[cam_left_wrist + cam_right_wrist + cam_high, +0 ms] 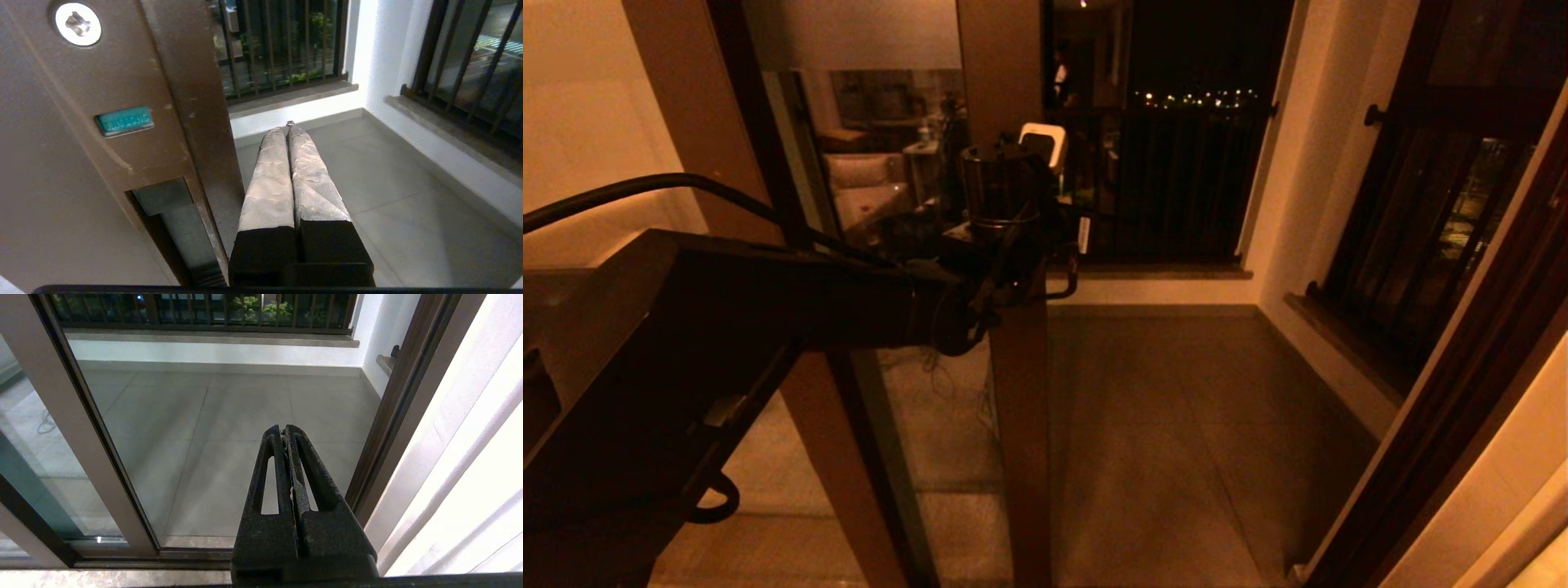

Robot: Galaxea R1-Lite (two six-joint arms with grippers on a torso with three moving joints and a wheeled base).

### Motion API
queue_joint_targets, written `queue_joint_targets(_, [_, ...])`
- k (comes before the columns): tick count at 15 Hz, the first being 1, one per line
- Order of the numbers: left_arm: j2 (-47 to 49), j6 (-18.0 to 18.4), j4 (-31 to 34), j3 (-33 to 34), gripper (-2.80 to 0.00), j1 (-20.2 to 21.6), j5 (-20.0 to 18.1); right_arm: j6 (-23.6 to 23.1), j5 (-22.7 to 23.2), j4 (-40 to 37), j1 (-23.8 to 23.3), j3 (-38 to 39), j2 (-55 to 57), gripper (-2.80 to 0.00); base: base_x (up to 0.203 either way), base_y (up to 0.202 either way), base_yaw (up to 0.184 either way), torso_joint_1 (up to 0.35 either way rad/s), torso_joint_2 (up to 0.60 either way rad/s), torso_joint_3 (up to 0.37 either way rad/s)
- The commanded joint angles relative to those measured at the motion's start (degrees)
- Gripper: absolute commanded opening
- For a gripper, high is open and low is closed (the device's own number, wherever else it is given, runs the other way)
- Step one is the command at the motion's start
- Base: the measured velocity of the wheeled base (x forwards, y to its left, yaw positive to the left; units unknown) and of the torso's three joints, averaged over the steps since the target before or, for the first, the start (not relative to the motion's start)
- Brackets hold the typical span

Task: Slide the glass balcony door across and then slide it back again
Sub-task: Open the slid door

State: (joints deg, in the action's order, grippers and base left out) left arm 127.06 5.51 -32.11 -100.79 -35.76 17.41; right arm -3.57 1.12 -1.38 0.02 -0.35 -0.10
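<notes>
One glass balcony door (1013, 392) is seen at centre frame, slid partly across, doorway to its right open. Return slide is judged still outstanding. Left gripper (289, 130) is closed on nothing, just beside the stile's one handle slot (175, 228); one screw (77, 23) counted. Right gripper (284, 430), lower centre of its view, is closed and parked.

Left gripper (288, 130) just beside brown-framed glass balcony door (1021, 392); black-barred railing (1168, 188) behind, grey tiled floor (1160, 425) below.
</notes>
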Motion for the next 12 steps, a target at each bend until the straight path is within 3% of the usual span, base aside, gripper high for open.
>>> queue_joint_targets(1, [-0.1,0.0,-0.2,0.1,-2.80,1.3,0.3,0.0,0.0,0.0,0.0,0.0,0.1,-2.80,0.000,0.000,0.000,0.000,0.00,0.000])
queue_joint_targets(12, [-0.9,0.3,-0.1,0.6,-2.80,3.1,0.3,0.0,0.0,0.0,0.0,0.0,0.1,-2.80,0.000,0.000,0.000,0.000,0.00,0.000])
